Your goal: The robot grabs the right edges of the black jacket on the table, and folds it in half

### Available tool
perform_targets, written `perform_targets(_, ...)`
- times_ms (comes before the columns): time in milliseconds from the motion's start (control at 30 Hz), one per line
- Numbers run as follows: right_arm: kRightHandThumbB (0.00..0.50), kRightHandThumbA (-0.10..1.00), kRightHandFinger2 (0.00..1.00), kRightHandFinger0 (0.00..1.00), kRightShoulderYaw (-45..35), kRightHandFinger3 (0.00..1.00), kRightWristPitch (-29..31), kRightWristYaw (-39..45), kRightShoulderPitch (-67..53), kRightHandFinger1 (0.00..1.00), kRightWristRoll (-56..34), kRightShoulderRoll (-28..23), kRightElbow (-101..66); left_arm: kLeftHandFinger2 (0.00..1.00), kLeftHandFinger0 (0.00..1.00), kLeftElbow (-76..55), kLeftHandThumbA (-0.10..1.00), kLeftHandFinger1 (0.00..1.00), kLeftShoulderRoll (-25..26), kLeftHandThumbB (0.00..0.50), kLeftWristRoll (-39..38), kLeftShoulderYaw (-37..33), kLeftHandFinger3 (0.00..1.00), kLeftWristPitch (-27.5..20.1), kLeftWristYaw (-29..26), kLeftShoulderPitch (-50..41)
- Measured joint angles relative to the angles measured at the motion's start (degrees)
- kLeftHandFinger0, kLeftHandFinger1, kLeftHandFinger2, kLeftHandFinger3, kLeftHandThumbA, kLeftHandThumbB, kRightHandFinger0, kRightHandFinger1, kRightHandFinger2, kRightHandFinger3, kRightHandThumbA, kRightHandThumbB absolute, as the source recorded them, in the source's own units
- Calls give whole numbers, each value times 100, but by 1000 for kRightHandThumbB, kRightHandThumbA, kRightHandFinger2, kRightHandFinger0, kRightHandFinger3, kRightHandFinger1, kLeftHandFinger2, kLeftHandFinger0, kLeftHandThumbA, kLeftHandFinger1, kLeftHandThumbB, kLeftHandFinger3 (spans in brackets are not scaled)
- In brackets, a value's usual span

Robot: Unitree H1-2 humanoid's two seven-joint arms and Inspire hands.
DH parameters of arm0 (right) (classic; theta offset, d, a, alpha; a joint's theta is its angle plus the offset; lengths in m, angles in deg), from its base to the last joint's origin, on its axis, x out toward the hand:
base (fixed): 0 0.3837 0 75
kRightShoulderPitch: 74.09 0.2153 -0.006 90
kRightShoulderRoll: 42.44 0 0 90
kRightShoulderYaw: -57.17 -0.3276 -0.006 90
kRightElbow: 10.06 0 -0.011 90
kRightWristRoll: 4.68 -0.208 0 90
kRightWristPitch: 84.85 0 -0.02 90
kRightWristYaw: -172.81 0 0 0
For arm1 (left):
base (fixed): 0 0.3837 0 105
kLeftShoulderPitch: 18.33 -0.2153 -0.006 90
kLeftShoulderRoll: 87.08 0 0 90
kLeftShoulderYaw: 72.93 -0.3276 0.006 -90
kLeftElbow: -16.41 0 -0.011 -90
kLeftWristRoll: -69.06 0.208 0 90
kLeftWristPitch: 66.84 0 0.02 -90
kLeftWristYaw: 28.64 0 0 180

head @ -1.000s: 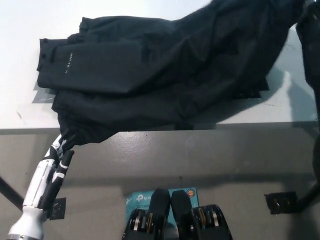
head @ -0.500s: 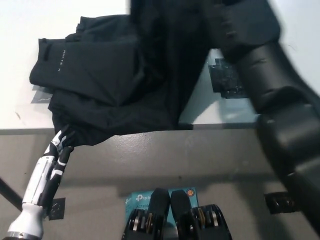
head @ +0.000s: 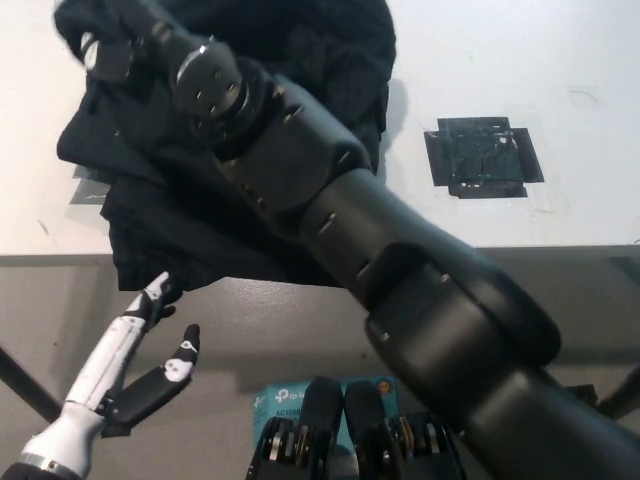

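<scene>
While stretched across jacket, right hand upper-left, left hand splayed.

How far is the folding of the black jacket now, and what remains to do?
The fold looks nearly done: the black jacket lies bunched on the left part of the table, and the black tape patch on the right lies bare. In hand: the right hand reaches across to the jacket's far left; its grip is unclear. The left hand hangs open below the table edge. Left: release, withdraw, perhaps flatten.
</scene>
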Motion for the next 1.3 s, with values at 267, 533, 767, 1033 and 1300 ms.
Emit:
perform_targets(267, 203, 62, 879, 250, 269, 776, 349, 12, -385, 608, 409, -16, 502, 1000, 1000, -129, 121, 1000, 103, 37, 135, -111, 1000, 120, 182, 56)
perform_targets(533, 396, 665, 1000, 1000, 430, 1000, 214, 796, -427, 1000, 636, -138, 691, 1000, 1000, -134, 53, 1000, 102, 47, 166, -129, 1000, 173, 282, 118)
perform_targets(767, 413, 844, 1000, 1000, 771, 1000, 37, 1570, -262, 1000, 832, -199, 696, 1000, 1000, -124, 63, 1000, 102, 57, 188, -155, 1000, 185, 305, 191)
perform_targets(1033, 300, 1000, 1000, 1000, 832, 1000, -168, 2593, 505, 1000, 926, -212, 595, 1000, 1000, -87, 94, 1000, 53, 65, 196, -303, 1000, 243, 388, 294)
perform_targets(1300, 462, 863, 1000, 1000, 916, 1000, -349, 3525, 1141, 1000, 1014, -483, 9, 1000, 1000, 32, -8, 1000, -2, 63, 254, -369, 1000, 211, 411, 304)
